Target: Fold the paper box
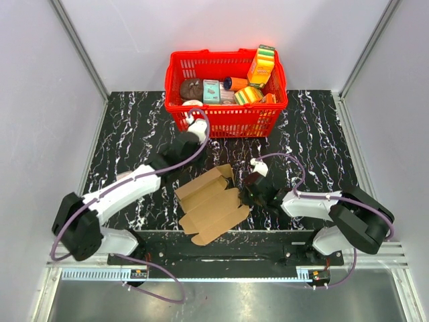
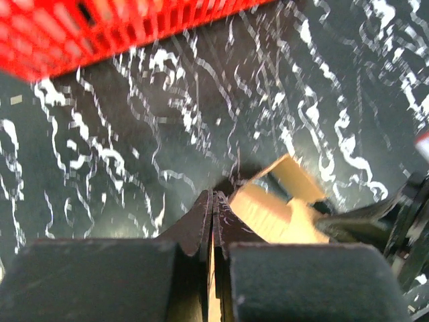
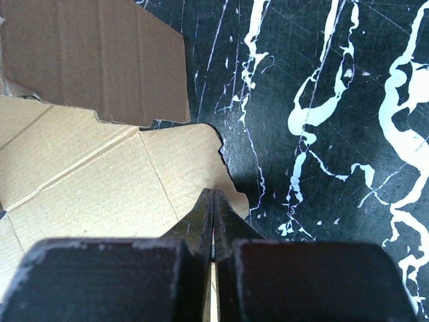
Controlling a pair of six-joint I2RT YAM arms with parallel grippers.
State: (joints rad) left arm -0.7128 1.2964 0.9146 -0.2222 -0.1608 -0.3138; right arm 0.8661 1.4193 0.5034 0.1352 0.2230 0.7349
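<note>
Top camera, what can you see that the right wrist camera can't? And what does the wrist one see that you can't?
Only the top camera shows the red basket holding colourful packages, the left arm, the right arm and the whole paper box with all its flaps.

Only the right wrist camera shows the right pincer up close, shut, its tips over the cardboard's edge, plus the thin crease lines in the card.

Both show the paper box, not yet folded into a carton, on the black marbled table.
</note>
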